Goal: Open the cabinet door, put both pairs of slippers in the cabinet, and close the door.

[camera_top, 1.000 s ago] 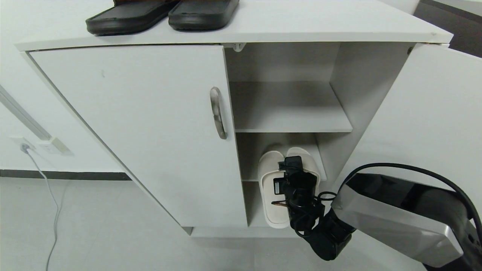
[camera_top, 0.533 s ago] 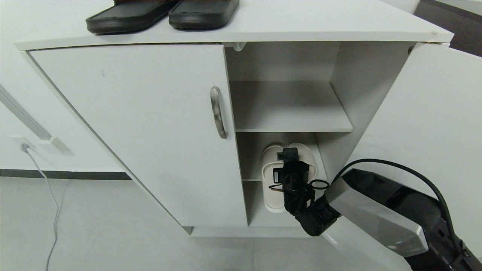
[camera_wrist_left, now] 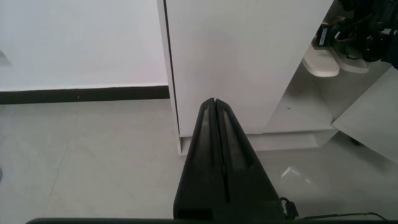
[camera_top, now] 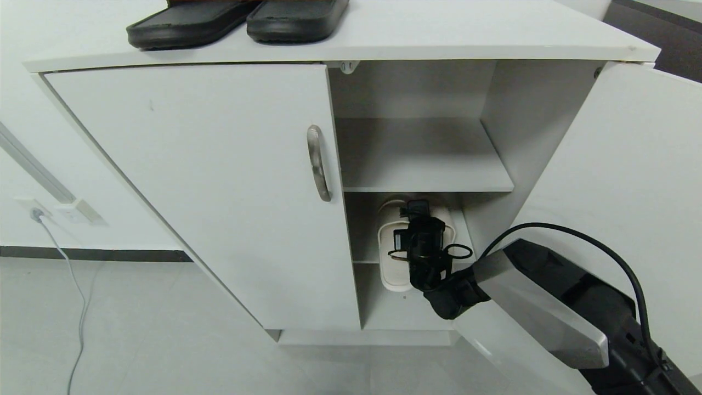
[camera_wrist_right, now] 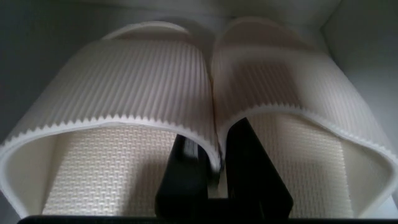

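- Cream-white ribbed foam: the pair of white slippers lies side by side on the lower shelf of the cabinet, in its open right half.
- Their long axis runs front to back. The toes point into the cabinet and the heels face outward, hanging a little over the shelf's front edge.
- The right gripper reaches in from the front, above the heels. Its fingers are closed narrow on the two inner edges where the slippers meet.
- From the right wrist, the right gripper sits at the seam between the white slippers, one black finger inside each strap opening, and the straps arch just beyond it.
- The upper shelf lies directly above this pair.
- The black slippers rest on the cabinet top at its left end, well apart from both arms.
- The right door stands swung open. The left door is closed, its metal handle upright near the inner edge.
- The left gripper hangs low over the floor before the closed door, its fingers pressed together on nothing.
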You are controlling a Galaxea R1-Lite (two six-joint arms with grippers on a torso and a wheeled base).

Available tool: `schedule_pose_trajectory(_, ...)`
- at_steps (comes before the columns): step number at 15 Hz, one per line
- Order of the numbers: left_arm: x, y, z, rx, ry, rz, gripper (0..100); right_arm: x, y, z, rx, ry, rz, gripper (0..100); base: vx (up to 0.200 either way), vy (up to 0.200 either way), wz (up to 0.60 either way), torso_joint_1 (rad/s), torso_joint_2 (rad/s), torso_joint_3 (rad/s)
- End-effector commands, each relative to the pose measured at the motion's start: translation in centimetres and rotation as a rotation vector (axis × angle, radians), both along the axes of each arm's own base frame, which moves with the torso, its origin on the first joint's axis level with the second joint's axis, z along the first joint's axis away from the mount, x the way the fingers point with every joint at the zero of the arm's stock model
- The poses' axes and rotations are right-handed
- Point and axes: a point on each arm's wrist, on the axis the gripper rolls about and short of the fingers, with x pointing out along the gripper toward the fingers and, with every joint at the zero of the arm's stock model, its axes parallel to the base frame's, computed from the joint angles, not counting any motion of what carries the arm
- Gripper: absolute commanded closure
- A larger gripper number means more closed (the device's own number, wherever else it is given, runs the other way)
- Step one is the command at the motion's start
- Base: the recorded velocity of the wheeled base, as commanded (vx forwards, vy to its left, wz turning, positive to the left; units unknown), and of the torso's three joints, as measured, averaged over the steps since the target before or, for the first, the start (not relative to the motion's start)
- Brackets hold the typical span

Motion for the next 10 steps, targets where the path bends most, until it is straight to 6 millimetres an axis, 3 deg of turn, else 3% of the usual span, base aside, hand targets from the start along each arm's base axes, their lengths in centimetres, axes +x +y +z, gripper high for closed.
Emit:
schedule_pose_trajectory(1,0.0,0.0,0.0,0.000,0.001,0.000,100,0.3,-0.1,0.4,0.004,-0.007,-0.001,100,0.000,0.000,0.00,0.000,0.00,0.000)
schedule_pose_trajectory(10,0.0,0.0,0.0,0.000,0.001,0.000,100,2.4,0.1,1.4,0.016,-0.018,-0.003,100,0.000,0.000,0.00,0.000,0.00,0.000)
